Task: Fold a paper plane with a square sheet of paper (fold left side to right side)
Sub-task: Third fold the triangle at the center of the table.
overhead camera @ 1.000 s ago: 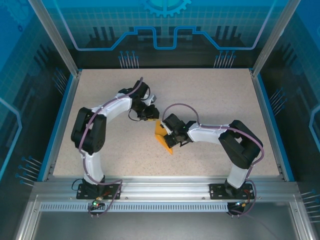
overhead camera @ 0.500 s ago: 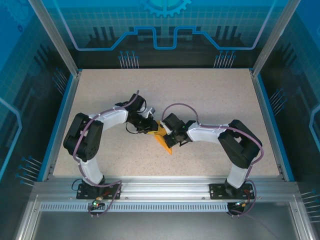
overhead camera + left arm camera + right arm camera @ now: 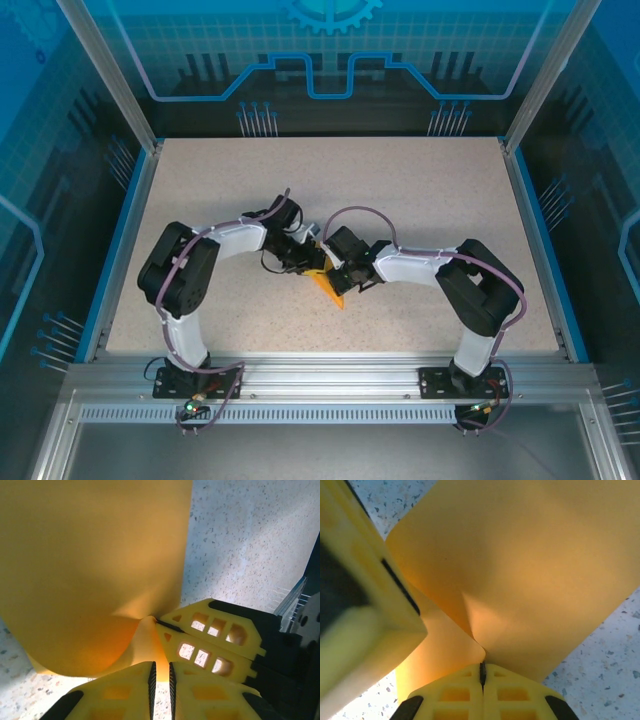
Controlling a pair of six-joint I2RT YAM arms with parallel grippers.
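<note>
Paper at the centre of the worktop point(image 3: 420, 190), and both arms have their wrists bent in over it. The orange sheet of paper point(image 3: 328, 287) peeks out from under them in the overhead view, one pointed corner aimed at the near edge, the rest hidden by the two wrists.

The left claw point(image 3: 306, 263) reaches in from the left side and the right claw point(image 3: 336, 275) meets it from the right, tips just beside each other above the sheet.

On the right wrist camera the right claw point(image 3: 482, 669) is clamped tight, pads pressed together with only a dark seam between them, and the sheet point(image 3: 530, 570) rises out of that pinch in a soft crease and fans upward. A yellow finger point(image 3: 375, 610) of the left claw sits close on the left, over a lower flap.

The left wrist camera shows the left claw point(image 3: 161, 666) narrow, pads nearly together, the lower flap of the sheet point(image 3: 100, 555) running down into the slit between them. The right claw's tips bite the paper just above that. The sheet bulges and curls there, lifted off the speckled surface on that side.
</note>
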